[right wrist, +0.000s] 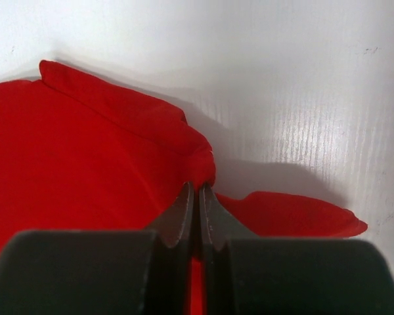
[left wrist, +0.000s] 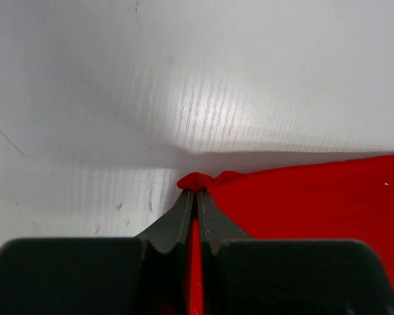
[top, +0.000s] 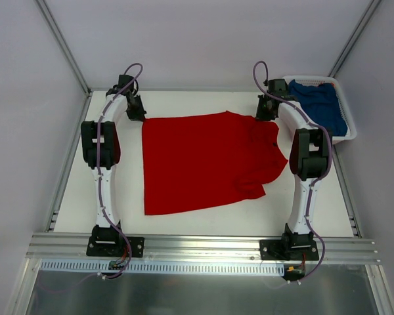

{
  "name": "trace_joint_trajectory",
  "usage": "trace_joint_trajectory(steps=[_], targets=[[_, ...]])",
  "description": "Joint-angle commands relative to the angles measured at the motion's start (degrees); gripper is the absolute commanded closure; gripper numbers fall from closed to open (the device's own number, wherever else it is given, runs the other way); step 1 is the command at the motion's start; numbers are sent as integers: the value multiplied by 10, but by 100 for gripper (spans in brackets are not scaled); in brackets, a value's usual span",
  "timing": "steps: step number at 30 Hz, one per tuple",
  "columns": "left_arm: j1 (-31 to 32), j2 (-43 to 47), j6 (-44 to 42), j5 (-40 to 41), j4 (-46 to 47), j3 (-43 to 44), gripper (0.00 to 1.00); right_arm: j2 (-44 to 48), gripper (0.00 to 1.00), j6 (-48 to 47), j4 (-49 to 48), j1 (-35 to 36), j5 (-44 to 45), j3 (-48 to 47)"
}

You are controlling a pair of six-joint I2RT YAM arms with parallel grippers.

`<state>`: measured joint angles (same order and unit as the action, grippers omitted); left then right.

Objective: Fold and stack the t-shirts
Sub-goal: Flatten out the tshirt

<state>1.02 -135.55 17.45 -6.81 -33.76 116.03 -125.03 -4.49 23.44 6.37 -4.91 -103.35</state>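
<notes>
The left gripper [left wrist: 197, 191] is closed on the red t-shirt [top: 203, 161], pinching its upper-left corner. The right gripper [right wrist: 196, 188] clamps its upper-right edge.

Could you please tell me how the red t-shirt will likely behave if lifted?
Probably floppy: the red t-shirt bunches where the left hand pinches it. It would likely sag between that and the right hand. Seems light: thin cloth lying flat.
</notes>
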Motion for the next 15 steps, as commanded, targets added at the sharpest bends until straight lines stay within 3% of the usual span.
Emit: trace_joint_trajectory(steps=[1, 15], targets=[[-17, 13, 0, 29, -8, 44, 100, 16, 100, -2, -8, 3, 11, -1], [-29, -21, 3, 42, -10, 124, 100, -7, 100, 23, -6, 3, 46, -21]])
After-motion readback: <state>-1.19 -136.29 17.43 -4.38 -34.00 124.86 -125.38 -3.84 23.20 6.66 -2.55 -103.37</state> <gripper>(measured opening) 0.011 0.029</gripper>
